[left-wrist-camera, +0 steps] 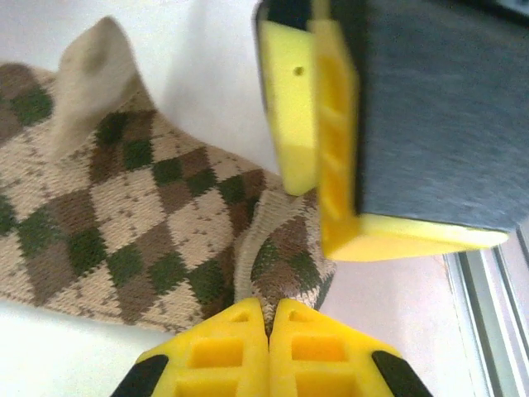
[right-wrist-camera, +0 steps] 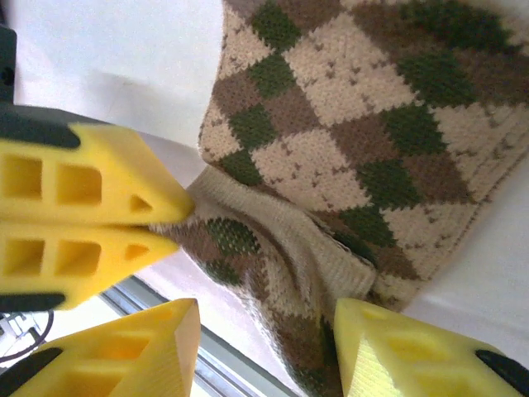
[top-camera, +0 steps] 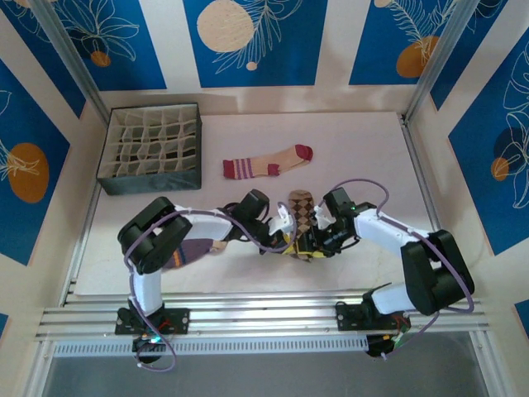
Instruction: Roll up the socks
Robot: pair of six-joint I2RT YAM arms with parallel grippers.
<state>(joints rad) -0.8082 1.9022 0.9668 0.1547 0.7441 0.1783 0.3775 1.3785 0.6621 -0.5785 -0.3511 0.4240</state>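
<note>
I am watching the left gripper [left-wrist-camera: 269, 313] pinching a raised fold of the argyle sock [left-wrist-camera: 124, 223], its yellow fingertips pressed together on the knit; the right gripper [right-wrist-camera: 266, 331] is standing with jaws apart, one finger on either side of the sock's folded end (not clamping it). This sock is lying on the table [top-camera: 372, 157] between the two arms, the tan striped sock [top-camera: 269, 163] is lying farther back, the purple sock [top-camera: 197, 248] is lying beneath the left arm, and the divided box [top-camera: 149, 184] is sitting at the back left
</note>
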